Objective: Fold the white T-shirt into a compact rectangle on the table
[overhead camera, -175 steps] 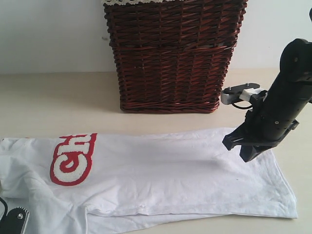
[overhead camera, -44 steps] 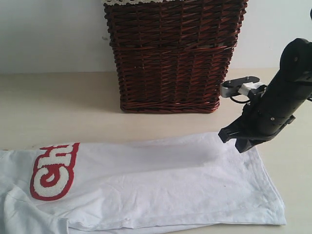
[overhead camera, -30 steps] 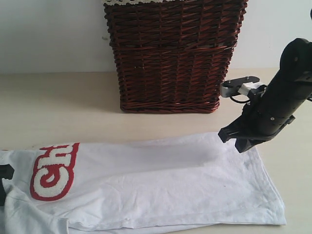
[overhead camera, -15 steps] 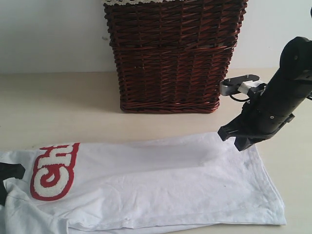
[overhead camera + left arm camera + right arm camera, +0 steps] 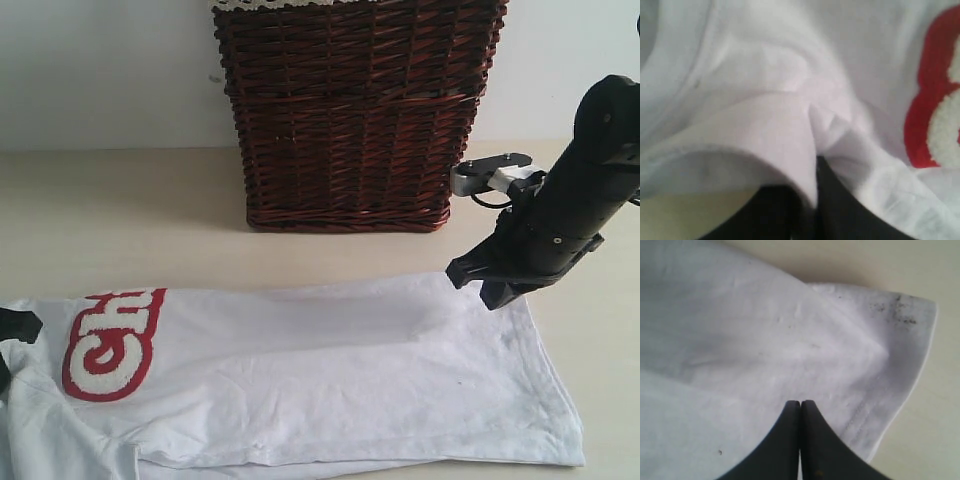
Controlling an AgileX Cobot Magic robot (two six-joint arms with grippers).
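The white T-shirt (image 5: 330,370) lies spread lengthwise on the beige table (image 5: 120,210), its red-outlined fuzzy lettering (image 5: 110,345) near the left end. My left gripper (image 5: 10,330) shows only as a dark piece at the left edge of the exterior view. In the left wrist view it (image 5: 815,175) is shut with a fold of the shirt (image 5: 765,75) pinched between the fingers, beside the lettering (image 5: 935,130). My right gripper (image 5: 480,290) sits at the shirt's far right corner. In the right wrist view its tips (image 5: 800,404) are pressed together on the cloth (image 5: 740,340) near the hem.
A tall dark red wicker basket (image 5: 350,120) with a lace-trimmed lining stands at the back centre, close behind the shirt and just left of the right arm (image 5: 590,190). Bare table lies to the left of the basket and right of the shirt.
Since 5.8 s ago the shirt has slid left. In the last second the left gripper moved up a little and the lettering end shifted slightly up and right.
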